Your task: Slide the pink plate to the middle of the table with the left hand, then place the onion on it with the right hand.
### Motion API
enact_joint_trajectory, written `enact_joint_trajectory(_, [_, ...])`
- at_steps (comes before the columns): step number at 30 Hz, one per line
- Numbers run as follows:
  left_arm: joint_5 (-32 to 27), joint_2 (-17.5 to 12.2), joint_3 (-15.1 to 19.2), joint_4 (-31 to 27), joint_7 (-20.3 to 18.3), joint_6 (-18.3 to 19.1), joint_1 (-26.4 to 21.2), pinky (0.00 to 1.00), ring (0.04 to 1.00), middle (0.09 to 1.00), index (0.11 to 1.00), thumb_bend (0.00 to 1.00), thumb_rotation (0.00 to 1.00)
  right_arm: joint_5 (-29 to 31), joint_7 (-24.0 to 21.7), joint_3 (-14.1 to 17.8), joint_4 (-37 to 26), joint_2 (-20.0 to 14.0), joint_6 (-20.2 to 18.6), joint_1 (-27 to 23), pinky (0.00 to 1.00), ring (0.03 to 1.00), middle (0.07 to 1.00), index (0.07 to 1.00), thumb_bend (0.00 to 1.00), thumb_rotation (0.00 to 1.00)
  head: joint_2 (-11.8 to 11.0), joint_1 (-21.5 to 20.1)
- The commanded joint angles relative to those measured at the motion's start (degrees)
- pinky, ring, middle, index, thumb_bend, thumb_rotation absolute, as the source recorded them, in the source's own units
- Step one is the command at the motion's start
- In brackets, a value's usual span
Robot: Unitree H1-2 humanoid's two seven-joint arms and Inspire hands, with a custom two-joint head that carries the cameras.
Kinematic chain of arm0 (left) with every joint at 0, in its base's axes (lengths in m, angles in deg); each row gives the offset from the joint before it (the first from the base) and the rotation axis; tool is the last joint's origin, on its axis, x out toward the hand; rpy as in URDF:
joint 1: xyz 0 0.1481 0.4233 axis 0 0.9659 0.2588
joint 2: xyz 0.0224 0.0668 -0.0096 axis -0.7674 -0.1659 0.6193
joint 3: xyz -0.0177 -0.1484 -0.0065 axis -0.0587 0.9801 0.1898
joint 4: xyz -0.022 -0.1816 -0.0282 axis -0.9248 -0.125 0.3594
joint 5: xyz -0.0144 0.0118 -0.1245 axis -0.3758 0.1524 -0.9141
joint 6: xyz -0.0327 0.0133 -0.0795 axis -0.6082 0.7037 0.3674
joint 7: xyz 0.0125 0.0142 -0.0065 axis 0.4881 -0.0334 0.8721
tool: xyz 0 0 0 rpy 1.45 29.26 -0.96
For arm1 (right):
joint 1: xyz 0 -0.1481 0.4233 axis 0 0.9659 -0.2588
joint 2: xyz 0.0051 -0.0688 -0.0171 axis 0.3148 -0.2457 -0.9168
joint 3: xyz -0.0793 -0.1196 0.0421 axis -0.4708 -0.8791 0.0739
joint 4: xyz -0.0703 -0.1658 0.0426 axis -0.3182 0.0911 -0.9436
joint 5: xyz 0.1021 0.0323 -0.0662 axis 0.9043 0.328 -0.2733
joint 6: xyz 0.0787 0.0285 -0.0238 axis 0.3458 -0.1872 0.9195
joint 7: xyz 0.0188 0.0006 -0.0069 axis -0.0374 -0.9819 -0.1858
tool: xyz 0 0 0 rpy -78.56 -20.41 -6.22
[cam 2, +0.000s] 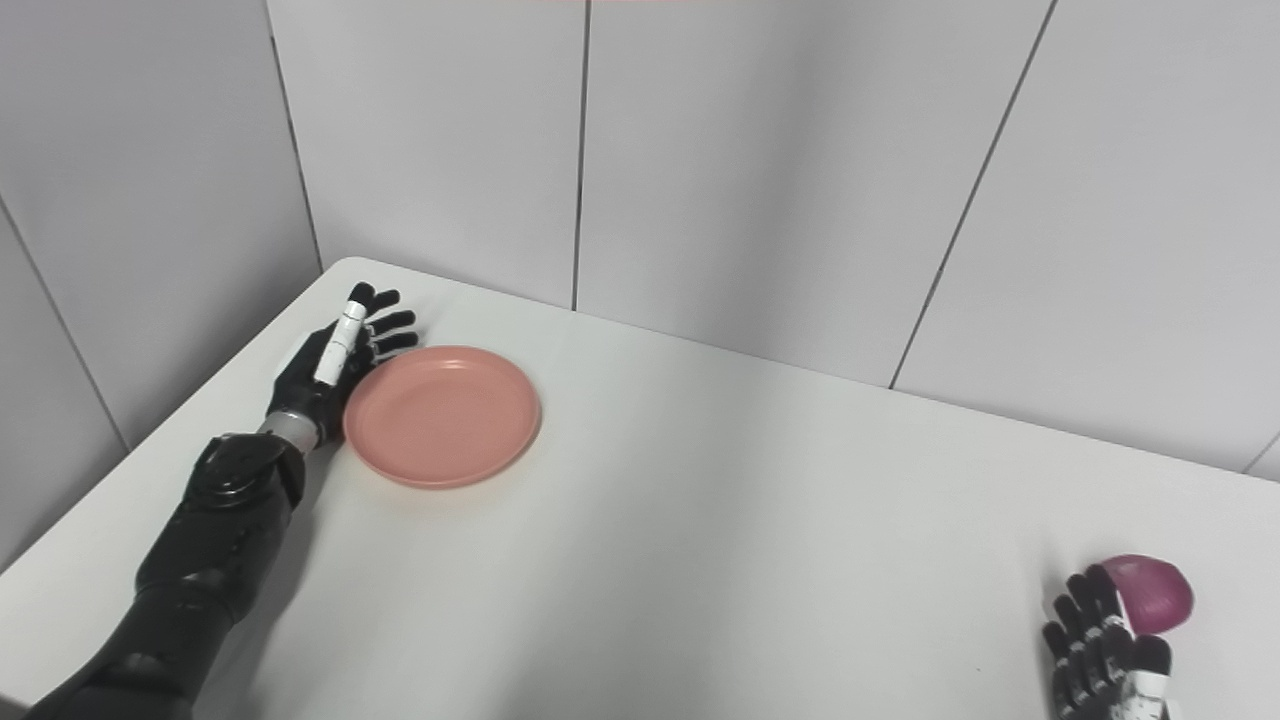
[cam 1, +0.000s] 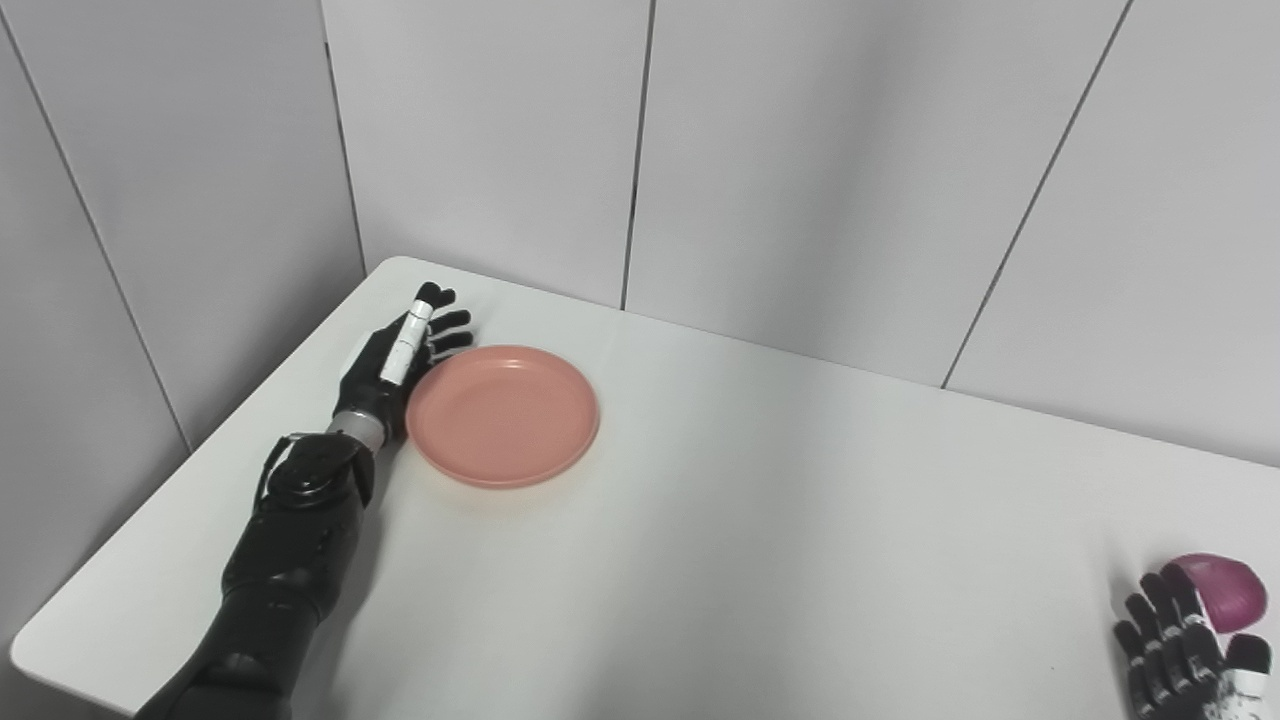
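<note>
A pink plate [cam 1: 502,415] lies flat on the white table [cam 1: 760,540], toward its far left corner. My left hand [cam 1: 400,358] rests on edge against the plate's left rim, fingers stretched out and apart, holding nothing. A purple onion [cam 1: 1228,590] sits near the table's front right. My right hand [cam 1: 1190,655] stands just left of and in front of the onion, fingers apart and upright, close to the onion but not closed on it; its lower part is cut off by the frame.
Grey panelled walls [cam 1: 800,170] close off the table's far and left sides. The table's left edge [cam 1: 190,480] runs just beside my left forearm [cam 1: 290,560]. Bare white tabletop spreads between the plate and the onion.
</note>
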Motion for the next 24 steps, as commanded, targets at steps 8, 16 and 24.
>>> enact_joint_trajectory(8, [-0.07, 4.86, -2.93, -12.17, -1.64, 7.62, 1.24, 0.69, 0.760, 0.791, 0.832, 0.87, 0.84, -0.33, 0.97, -1.20, 0.31, 1.61, -2.52, 2.10, 1.00, 1.000, 0.979, 0.977, 0.75, 1.00, 0.40, -0.49])
enact_joint_trajectory(16, [-0.86, 8.29, -3.93, -17.05, -2.49, 11.77, 3.52, 0.73, 0.781, 0.802, 0.851, 0.84, 0.84, -0.20, 0.76, -1.66, -0.26, 1.49, -2.53, 2.18, 1.00, 1.000, 0.987, 0.988, 0.76, 1.00, 1.10, -1.19])
enact_joint_trajectory(24, [0.02, 11.72, -5.20, -17.65, -1.79, 11.55, 5.60, 0.72, 0.779, 0.810, 0.856, 0.81, 0.86, -0.43, 0.07, -1.89, 1.22, 1.24, -1.26, 1.73, 1.00, 1.000, 0.983, 0.977, 0.79, 1.00, 1.77, -2.25])
